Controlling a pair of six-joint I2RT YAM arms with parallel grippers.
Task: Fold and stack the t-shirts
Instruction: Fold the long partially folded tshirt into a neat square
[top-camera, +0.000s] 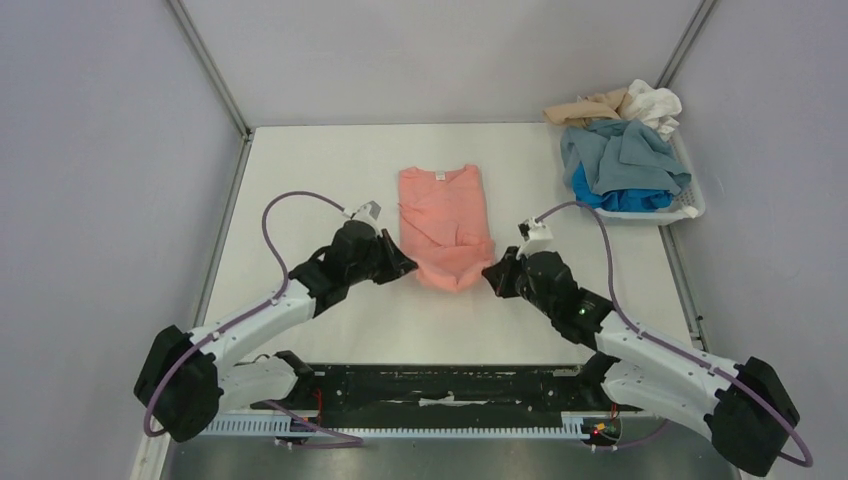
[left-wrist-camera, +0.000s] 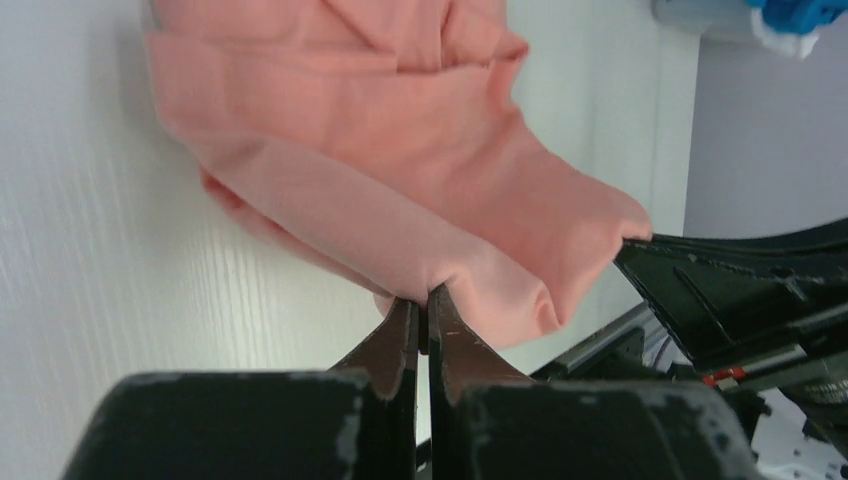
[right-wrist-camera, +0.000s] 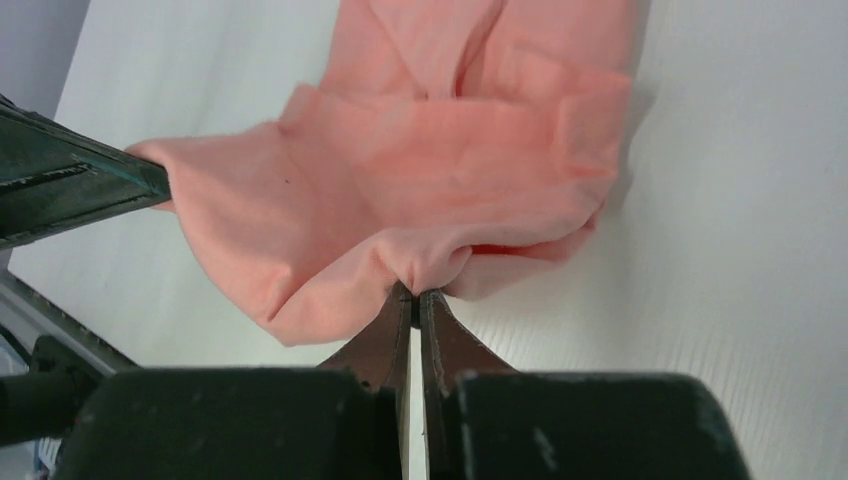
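On the table (top-camera: 300, 180), one salmon-pink t-shirt (top-camera: 445, 225), near edge pinched in left and right jaws; four others (top-camera: 625, 160) in one basket (top-camera: 692, 206)

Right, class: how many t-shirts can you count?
5: a salmon-pink one mid-table; beige, white, grey-blue and bright blue ones heaped in the basket at far right. Others may lie hidden.

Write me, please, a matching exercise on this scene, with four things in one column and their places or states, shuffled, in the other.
Column one:
1. pink t-shirt
2. grey-blue t-shirt
3. left gripper
4. right gripper

Column two:
A. shut on the right end of the pink shirt's near edge
B. heaped in the white basket
C. shut on the left end of the pink shirt's near edge
D. partly folded on the table, between the arms

Pairs: 1-D, 2-B, 3-C, 4-A.
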